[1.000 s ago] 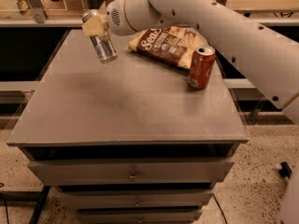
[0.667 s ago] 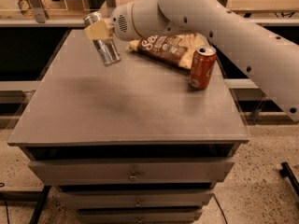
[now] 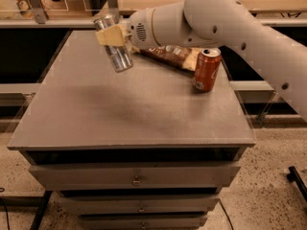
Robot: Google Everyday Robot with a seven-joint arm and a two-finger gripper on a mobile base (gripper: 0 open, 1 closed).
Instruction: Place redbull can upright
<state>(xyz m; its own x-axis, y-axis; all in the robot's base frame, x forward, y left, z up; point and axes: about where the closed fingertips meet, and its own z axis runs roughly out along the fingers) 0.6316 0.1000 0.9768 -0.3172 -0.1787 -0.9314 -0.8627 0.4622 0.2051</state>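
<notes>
**Silver can held tilted above counter**

I have the gripper (image 3: 112, 35) over the far left of the counter (image 3: 129, 119). Its fingers are clamped round the redbull can (image 3: 121, 57), which hangs tilted and looks clear of the surface. I judge it needs righting before set-down, well apart from the soda can (image 3: 207, 70) and the chip bag (image 3: 168, 55).

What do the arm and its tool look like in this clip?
The arm is smooth, rounded, off-white shells with small dark dots along it and a grille of holes near the wrist. The tool, above the table's far-left part, has cream-tan fingers. No cables show.
</notes>
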